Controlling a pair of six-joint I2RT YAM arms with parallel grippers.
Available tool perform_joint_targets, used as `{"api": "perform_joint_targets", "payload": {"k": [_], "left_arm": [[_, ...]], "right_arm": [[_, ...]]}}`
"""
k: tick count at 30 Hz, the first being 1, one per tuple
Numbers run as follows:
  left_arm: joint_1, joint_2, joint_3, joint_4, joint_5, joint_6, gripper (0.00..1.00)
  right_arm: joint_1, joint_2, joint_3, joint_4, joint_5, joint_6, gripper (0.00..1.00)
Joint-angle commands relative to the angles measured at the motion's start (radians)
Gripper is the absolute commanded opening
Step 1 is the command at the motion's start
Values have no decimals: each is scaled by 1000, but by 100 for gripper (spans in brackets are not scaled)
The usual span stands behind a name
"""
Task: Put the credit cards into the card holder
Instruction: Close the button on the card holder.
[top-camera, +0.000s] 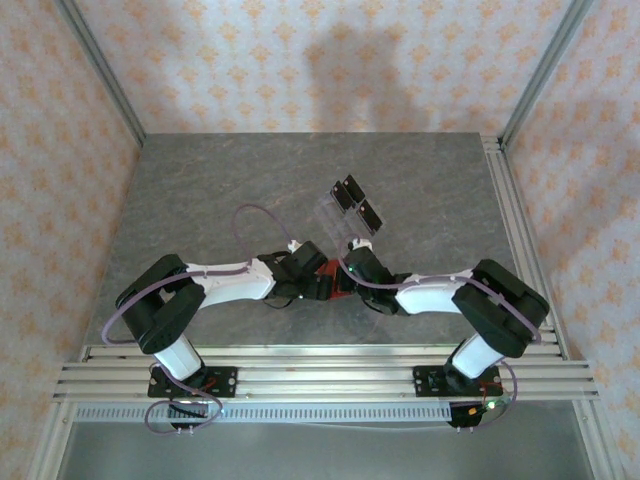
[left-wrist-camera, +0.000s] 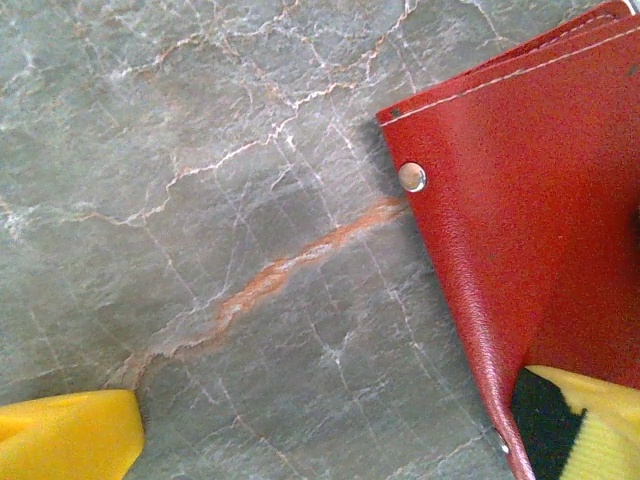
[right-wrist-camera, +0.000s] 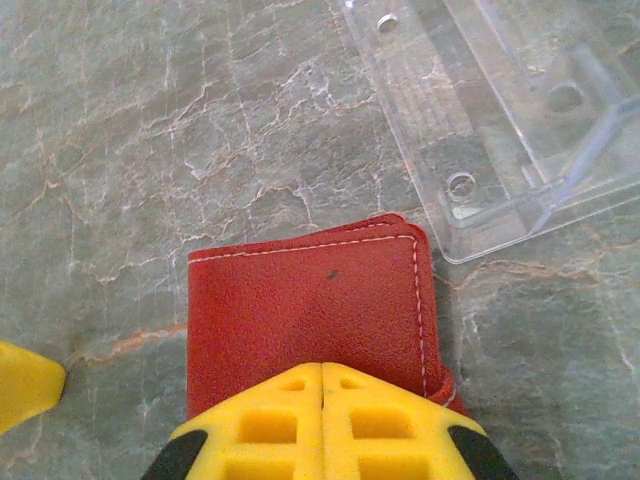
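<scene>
No legible text or markings

**Red card holder (right-wrist-camera: 310, 310), folded, lying on the grey stone top (right-wrist-camera: 150, 150).**
You're looking at a small red leather-look wallet w/ white stitching along its edges & a silver snap stud (left-wrist-camera: 412, 177) nr one corner. Stacked layers show at its far-rt corner. It sits mid-table, twd the front, just beside the clear tray (right-wrist-camera: 480, 120) corner w/ a thin gap, not touching.
</scene>
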Motion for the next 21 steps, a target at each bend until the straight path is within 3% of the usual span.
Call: {"api": "perform_joint_targets", "payload": {"k": [1,11,16,18,21], "left_arm": [[20,90,-15,47,-2,50,100],[22,85,-20,41,8,75,100],[24,76,-22,41,13,78,100],[22,73,-20,39,13,81,100],[23,72,-16,38,13,83,100]], "right_arm": [[53,117,-113,-383,51,58,0],[94,327,-147,-232,-6,133,0],[94,247,-177,-159,-109,182,0],[94,155,-141,-244,-103,165,8],[91,16,-46,-407,-68,112,30]]}}
